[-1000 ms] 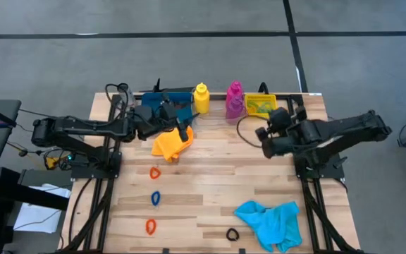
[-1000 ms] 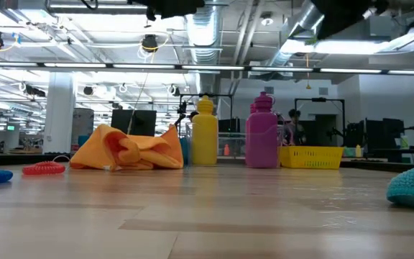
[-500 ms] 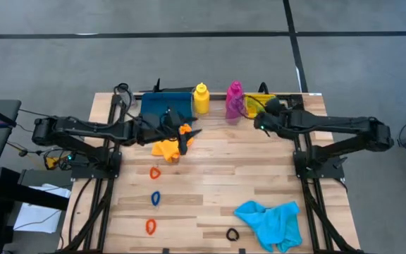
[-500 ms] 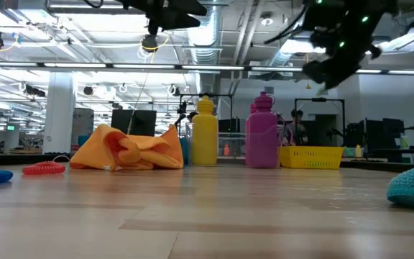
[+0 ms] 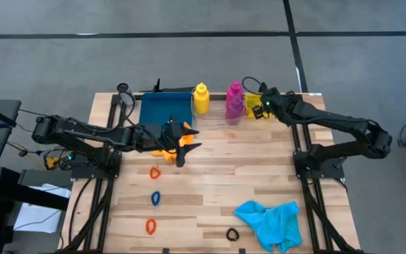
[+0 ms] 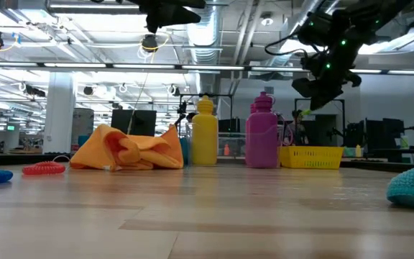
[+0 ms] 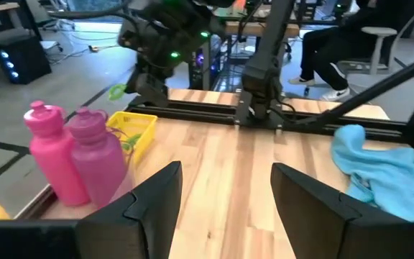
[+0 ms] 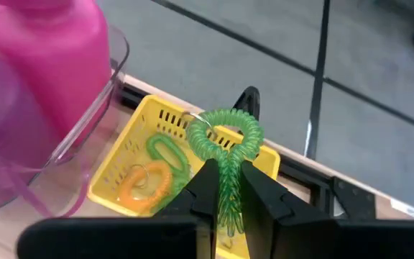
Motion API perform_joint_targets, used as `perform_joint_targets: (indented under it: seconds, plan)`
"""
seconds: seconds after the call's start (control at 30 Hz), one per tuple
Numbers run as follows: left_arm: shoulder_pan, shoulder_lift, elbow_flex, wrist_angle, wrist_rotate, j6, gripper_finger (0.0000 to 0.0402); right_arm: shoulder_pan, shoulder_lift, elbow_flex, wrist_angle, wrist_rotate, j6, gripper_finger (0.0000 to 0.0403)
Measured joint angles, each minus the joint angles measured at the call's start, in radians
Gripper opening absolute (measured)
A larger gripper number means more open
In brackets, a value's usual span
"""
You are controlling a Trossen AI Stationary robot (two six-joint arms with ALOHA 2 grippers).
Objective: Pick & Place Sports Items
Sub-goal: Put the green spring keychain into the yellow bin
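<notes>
Spanning pale wood planks, table [image 5: 259,176], grey floor [image 5: 189,63] around

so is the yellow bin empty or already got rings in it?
Not empty. The yellow bin holds a green ring and an orange ring; the right gripper holds another green ring above it.

Two dark jointed arms with black cables, green lights.
</notes>
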Motion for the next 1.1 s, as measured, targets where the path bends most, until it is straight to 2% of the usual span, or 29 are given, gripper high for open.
perform_joint_targets:
  seconds: [0.17,0.47,0.87,1.1]
  plan:
    - [-0.025,0.000,0.000,-0.002,0.000,-0.048,0.0209,-0.039,0.000,0.000,0.000,-0.058,-0.023,0.0032]
    - [-0.060,0.000,0.000,-0.008,-0.001,-0.052,0.0209,-0.042,0.000,0.000,0.014,-0.060,-0.023,0.0035]
    - [-0.065,0.000,0.000,-0.009,-0.001,-0.052,0.0209,-0.042,0.000,0.000,0.020,-0.060,-0.022,0.0142]
    - [-0.065,0.000,0.000,-0.009,-0.001,-0.052,0.0209,-0.041,0.000,0.000,0.021,-0.043,-0.022,0.0153]
